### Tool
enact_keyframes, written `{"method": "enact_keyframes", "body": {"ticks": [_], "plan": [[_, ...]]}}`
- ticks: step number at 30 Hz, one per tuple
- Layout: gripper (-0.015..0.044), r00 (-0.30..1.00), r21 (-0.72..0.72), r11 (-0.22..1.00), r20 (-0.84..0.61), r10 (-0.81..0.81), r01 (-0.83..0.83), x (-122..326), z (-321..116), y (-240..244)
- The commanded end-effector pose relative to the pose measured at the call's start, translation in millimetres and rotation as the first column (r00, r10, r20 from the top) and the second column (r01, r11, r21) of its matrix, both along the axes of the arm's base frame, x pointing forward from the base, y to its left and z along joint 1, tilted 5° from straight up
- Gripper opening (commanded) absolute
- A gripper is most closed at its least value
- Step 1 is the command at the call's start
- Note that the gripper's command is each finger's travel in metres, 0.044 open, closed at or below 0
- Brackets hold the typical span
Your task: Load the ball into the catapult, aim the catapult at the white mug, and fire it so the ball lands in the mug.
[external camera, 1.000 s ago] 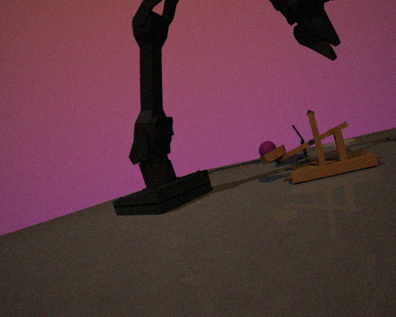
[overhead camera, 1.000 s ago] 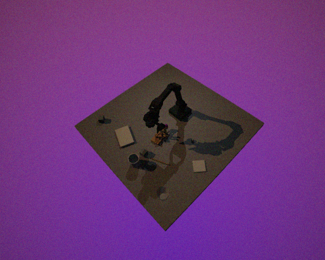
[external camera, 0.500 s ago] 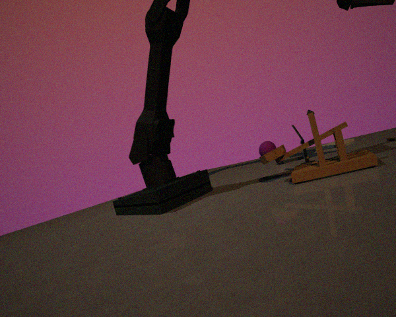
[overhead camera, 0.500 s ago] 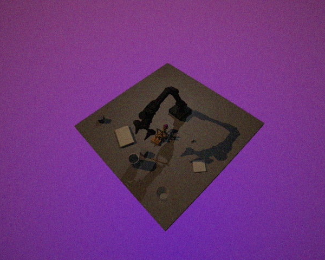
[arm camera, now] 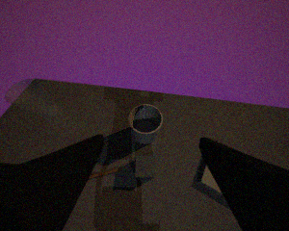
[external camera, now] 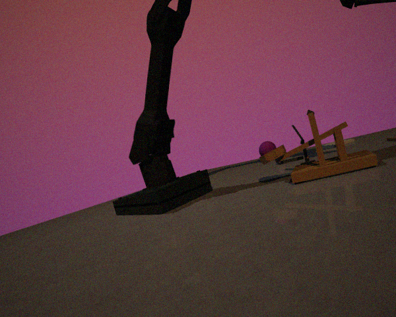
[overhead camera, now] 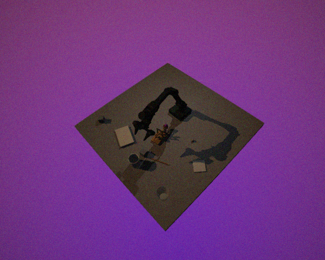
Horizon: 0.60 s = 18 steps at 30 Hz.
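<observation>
The pink-purple ball (overhead camera: 165, 126) (external camera: 266, 148) sits in the cup at the low end of the tilted throwing arm of the orange-brown catapult (overhead camera: 157, 140) (external camera: 338, 168). The catapult's base rests on the table. The mug (overhead camera: 134, 158) (arm camera: 145, 120) stands upright beyond the catapult's front, its pale rim round a dark opening. My gripper (overhead camera: 140, 136) (arm camera: 151, 141) is open and empty, raised in the air. In the top view its fingers show between the catapult and a large pale box. A finger shows at the top right edge of the exterior view.
The large pale box (overhead camera: 124, 136) (arm camera: 212, 183) lies near the mug. A thin orange stick (overhead camera: 161, 161) (arm camera: 103, 172) lies between catapult and mug. A smaller pale box (overhead camera: 199, 167), a small pale round thing (overhead camera: 163, 196) and a small dark thing (overhead camera: 103, 120) stand farther off.
</observation>
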<state>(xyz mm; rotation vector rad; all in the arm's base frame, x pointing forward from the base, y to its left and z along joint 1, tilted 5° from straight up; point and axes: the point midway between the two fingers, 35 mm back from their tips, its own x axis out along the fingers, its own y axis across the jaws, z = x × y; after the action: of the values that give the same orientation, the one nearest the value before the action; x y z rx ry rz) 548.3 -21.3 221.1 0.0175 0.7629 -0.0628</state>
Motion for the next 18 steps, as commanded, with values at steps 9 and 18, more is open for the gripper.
{"method": "enact_keyframes", "body": {"ticks": [9,18], "plan": [[0.0282,1.000,-0.003,1.000,-0.006,-0.006,0.006,1.3,-4.1,-1.3],[0.0046,1.000,-0.003,1.000,-0.006,-0.006,0.006,1.3,-4.1,-1.3]]}}
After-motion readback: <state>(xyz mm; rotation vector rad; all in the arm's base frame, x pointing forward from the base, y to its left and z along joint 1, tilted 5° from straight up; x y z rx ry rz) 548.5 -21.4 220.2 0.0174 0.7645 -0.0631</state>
